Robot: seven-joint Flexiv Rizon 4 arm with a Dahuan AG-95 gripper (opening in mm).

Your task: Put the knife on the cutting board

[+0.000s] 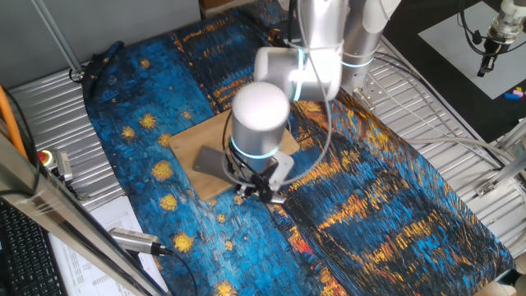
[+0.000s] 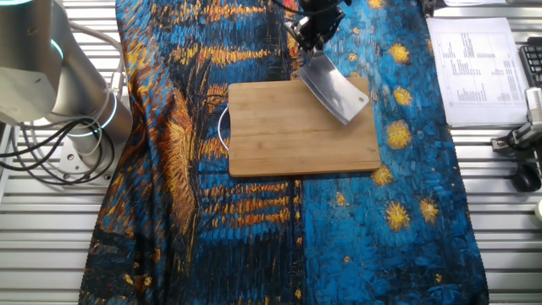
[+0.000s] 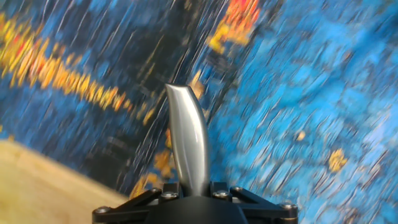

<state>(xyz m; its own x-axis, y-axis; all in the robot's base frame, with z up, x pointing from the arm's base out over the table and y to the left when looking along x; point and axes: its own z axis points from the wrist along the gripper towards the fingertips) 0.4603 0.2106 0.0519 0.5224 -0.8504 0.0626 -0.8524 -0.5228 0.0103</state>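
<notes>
Table was a slotted metal frame (image 2: 51, 254) draped with a blue-and-orange starry-night cloth (image 2: 381, 237). The board (image 2: 288, 140) lay flat on the cloth near the middle, long side running across the other fixed view.

The gripper (image 2: 315, 36) sat just past the board's far edge in that view, pinching the knife (image 2: 335, 91) by its handle. In the hand view the shiny handle (image 3: 188, 140) came straight out from between the fingers, which were closed against it; the gripper (image 3: 196, 186) body filled the bottom edge. A board corner showed tan at lower left (image 3: 37, 180).

The blade angled out from the gripper across the board's far right corner, tip just inside the right edge. Can't tell from these views whether the blade touched the wood or hung just above it.

In the fixed view, the arm's white wrist (image 1: 260, 115) blocked most of the board (image 1: 205, 136); the grey blade (image 1: 211, 160) stuck out to its left over the wood, gripper (image 1: 261, 191) below it at the board's near edge.

Off the cloth: printed papers (image 2: 472, 59) on the right, a silver cylindrical tool (image 1: 131, 239) with a black cable by the front rail, grey cables (image 2: 51, 161) looped at the arm's base.
</notes>
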